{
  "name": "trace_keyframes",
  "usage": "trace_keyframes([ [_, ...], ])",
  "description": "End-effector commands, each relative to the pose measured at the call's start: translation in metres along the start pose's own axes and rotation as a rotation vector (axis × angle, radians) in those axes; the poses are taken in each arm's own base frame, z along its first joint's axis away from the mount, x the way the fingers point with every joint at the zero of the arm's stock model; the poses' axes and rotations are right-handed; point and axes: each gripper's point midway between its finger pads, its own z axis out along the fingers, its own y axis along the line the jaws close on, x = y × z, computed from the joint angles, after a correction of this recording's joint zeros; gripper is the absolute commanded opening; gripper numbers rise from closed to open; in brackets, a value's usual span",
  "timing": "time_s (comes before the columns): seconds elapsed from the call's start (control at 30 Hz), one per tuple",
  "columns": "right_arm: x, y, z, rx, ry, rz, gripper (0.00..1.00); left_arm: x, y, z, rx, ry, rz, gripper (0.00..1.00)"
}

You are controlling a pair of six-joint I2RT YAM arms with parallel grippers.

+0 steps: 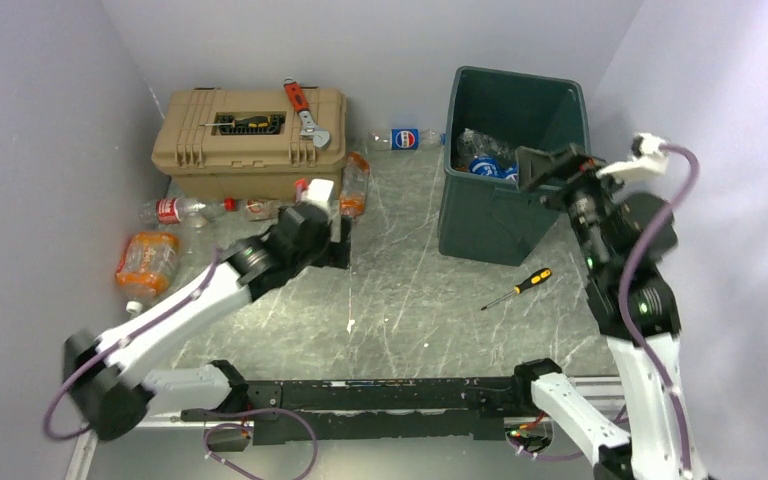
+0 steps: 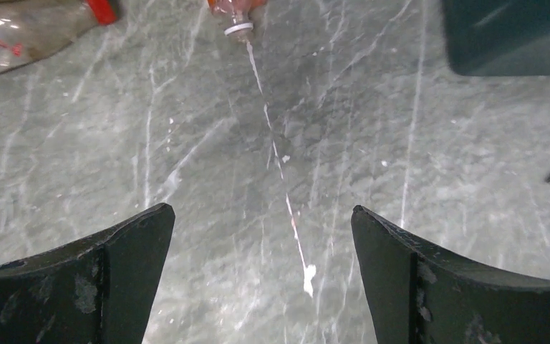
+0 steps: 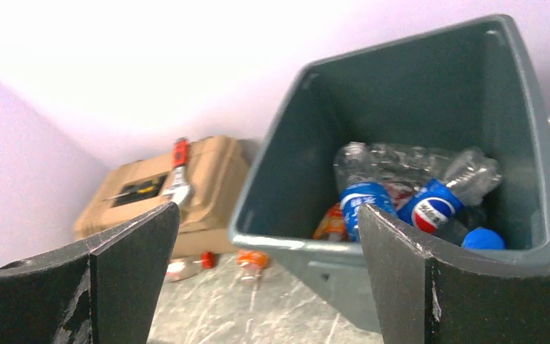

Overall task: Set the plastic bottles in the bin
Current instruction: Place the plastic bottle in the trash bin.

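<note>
The top external view looks down from high behind the near edge of the table [image 1: 410, 290] and takes in its whole surface. The left wrist view faces steeply down, close to the marbled top (a corner of the bin [image 2: 515, 36] shows at upper right). The right wrist view looks nearly level, close over the bin's rim, toward the toolbox [image 3: 215, 179]. All 3 views share the bin.
</note>
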Motion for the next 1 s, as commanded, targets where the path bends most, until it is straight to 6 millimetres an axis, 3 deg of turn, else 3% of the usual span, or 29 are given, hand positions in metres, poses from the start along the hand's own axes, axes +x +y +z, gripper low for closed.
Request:
trace_keyframes([
  [0.0, 0.004, 0.027, -0.032, -0.197, -0.022, 0.038, 0.99, 0.011, 0.001, 0.061, -0.05, 0.141, -0.009, 1.0],
  [0.27, 0.002, 0.03, -0.084, -0.286, -0.092, 0.106, 0.98, 0.022, 0.007, 0.161, -0.151, 0.118, -0.026, 1.0],
  [0.5, 0.008, 0.028, -0.103, -0.303, -0.09, 0.12, 0.98, 0.034, 0.016, 0.226, -0.209, 0.127, -0.006, 0.99],
  [0.7, 0.007, 0.027, -0.116, -0.32, -0.111, 0.129, 0.97, 0.044, 0.029, 0.267, -0.271, 0.115, -0.009, 0.99],
  [0.97, 0.004, 0.025, -0.128, -0.318, -0.124, 0.124, 0.97, 0.051, 0.041, 0.293, -0.333, 0.079, 0.029, 0.92],
])
